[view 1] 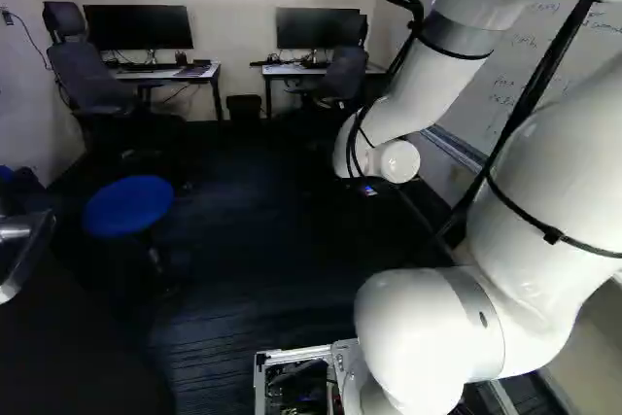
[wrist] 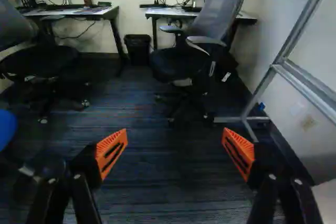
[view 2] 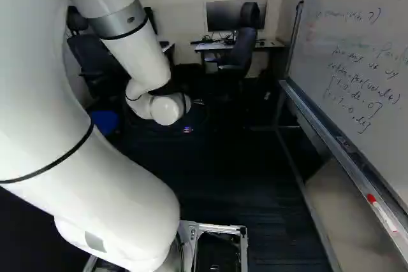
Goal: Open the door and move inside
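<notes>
My hand [wrist: 174,150], orange pads [wrist: 105,147] spread apart above dark floor [wrist: 168,198], an office chair [wrist: 220,14] ahead, whiteboard [view 2: 357,30] at the right of my right base view

The white arm [view 2: 108,189] rises from its lowest joint at the foot of both base views, its thick lower section climbing out past their upper edges, while the forearm [view 1: 418,89] slopes back down and forward, a grey collar [view 1: 455,36] around it and black cables strapped alongside. It ends in a rounded white wrist [view 1: 389,157], bent ahead of the base, with the black tool [view 2: 187,129] mostly hidden beyond it. In the wrist view, the tool [wrist: 175,135] points ahead, two fingers spread wide, orange pads [wrist: 111,153] facing across the gap.
</notes>
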Available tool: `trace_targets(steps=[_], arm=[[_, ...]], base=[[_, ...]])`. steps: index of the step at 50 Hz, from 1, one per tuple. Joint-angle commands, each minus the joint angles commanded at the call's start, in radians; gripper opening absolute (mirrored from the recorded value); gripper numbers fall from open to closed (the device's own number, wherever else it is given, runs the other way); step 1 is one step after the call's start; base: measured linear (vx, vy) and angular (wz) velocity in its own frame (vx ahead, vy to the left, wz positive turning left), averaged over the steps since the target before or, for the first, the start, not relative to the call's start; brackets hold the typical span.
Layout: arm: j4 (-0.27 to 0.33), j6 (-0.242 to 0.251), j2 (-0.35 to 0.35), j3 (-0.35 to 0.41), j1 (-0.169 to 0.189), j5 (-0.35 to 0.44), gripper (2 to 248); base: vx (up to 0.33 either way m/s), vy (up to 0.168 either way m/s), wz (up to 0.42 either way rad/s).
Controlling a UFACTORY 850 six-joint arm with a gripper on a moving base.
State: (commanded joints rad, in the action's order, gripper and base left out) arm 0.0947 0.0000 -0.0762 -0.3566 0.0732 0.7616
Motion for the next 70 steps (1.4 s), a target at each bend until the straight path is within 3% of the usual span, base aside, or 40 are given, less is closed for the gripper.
trace_targets(steps=[20,70], arm=[[0.0,0.0,0.0,0.0,0.0,0.0,247],[0.0,0.0,0.0,0.0,0.0,0.0,247]], base=[[0.126,0.001,-0.01],[-0.002,0.0,0.0]])
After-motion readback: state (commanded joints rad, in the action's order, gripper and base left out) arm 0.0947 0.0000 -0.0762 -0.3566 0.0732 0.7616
